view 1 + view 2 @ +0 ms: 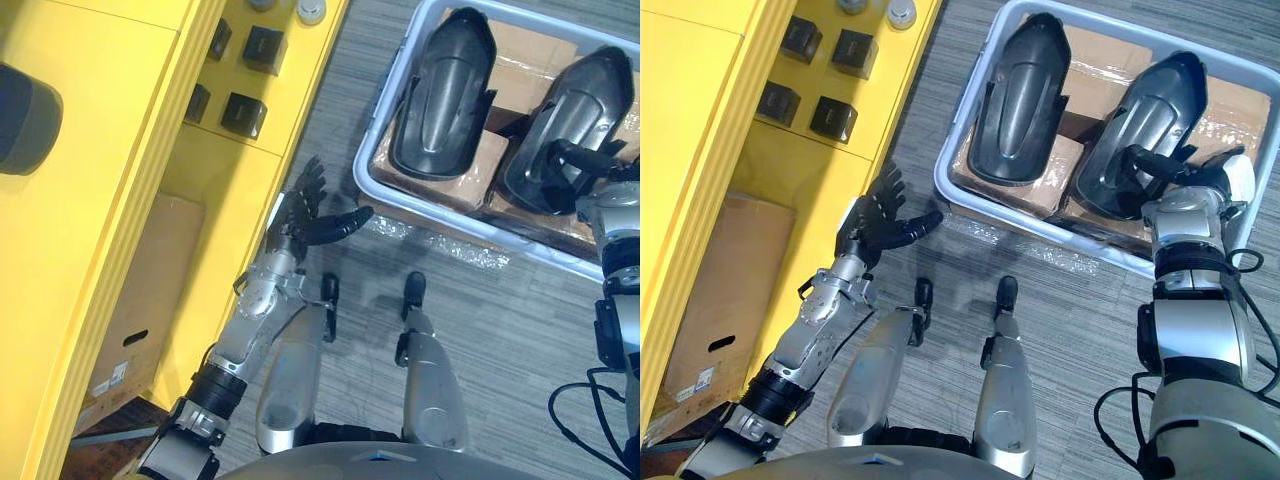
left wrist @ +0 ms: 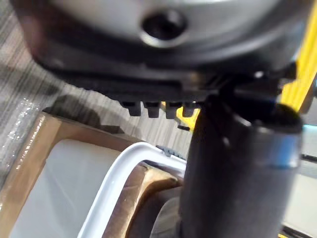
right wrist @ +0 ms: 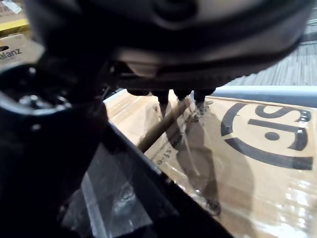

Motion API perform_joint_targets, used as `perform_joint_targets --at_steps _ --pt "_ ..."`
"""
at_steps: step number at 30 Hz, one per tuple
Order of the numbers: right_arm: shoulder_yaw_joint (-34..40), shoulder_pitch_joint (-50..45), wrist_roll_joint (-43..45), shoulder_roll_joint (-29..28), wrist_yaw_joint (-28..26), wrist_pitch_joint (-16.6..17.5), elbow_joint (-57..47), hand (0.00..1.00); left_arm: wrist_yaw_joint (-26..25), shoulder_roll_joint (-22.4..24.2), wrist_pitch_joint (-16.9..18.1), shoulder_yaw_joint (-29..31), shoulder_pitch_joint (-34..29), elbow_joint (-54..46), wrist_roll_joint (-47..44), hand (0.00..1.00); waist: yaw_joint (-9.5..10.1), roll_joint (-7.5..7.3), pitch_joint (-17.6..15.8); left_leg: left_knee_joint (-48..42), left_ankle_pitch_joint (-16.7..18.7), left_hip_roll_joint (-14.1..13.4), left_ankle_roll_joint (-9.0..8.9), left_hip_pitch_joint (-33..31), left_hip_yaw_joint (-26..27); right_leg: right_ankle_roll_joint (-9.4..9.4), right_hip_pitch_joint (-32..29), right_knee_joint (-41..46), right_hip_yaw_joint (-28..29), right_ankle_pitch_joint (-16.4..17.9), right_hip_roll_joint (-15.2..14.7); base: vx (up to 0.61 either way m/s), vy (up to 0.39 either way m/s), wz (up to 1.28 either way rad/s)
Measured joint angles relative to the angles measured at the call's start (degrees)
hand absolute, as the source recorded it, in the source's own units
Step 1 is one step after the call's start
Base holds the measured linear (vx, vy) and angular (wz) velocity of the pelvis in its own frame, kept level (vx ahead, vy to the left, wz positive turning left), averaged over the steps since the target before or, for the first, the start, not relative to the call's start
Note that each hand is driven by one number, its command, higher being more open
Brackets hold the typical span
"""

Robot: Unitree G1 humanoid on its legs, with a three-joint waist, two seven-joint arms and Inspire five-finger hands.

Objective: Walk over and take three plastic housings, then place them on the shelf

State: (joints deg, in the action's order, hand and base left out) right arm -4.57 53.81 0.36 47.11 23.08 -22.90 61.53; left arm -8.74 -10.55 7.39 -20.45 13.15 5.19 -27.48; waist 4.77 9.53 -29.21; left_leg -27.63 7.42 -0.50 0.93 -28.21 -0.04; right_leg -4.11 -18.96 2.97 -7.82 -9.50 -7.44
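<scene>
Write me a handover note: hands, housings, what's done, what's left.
Left hand: open, holding nothing, over the floor beside the yellow shelf.
Right hand: on the right housing in the white bin; grip unclear.
Left housing: beside it in the bin, both on cardboard boxes.
Done: robot is at the bin.
Left: lift housings and put three on the shelf; none visibly shelved yet.

A cardboard carton (image 1: pixel 150 290) stands near small black blocks (image 1: pixel 243 114), perhaps cases.
</scene>
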Motion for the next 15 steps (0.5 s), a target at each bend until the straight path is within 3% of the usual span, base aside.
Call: perform_joint_targets --at_steps 3,6,15 --pt "0.1 1.1 -0.1 1.1 5.1 0.2 1.3 0.0 -0.6 0.6 0.2 0.1 -0.3 0.8 -1.6 1.0 1.22 1.31 0.1 0.1 -0.6 0.3 0.01 -1.4 -0.4 -0.17 -1.3 0.1 -0.7 -0.1 -0.3 -0.04 0.012 0.1" --pt "0.1 1.1 -0.2 3.3 9.1 -0.6 1.5 0.0 -0.8 0.9 0.2 0.2 -2.4 1.7 -2.0 1.0 1.97 1.36 0.2 0.3 -0.9 0.5 -0.03 -2.2 -0.6 -0.23 -1.9 0.1 -1.0 -0.2 -0.4 -0.02 0.003 0.05" --pt "-1.9 0.3 -4.5 4.8 6.6 -2.3 1.5 0.0 -0.8 1.2 1.4 0.0 -7.0 2.7 -3.7 1.0 2.94 2.14 0.7 0.3 -0.8 0.0 -0.3 -2.4 -1.0 0.18 -2.0 0.0 -1.5 0.1 0.0 0.0 -0.002 0.01"
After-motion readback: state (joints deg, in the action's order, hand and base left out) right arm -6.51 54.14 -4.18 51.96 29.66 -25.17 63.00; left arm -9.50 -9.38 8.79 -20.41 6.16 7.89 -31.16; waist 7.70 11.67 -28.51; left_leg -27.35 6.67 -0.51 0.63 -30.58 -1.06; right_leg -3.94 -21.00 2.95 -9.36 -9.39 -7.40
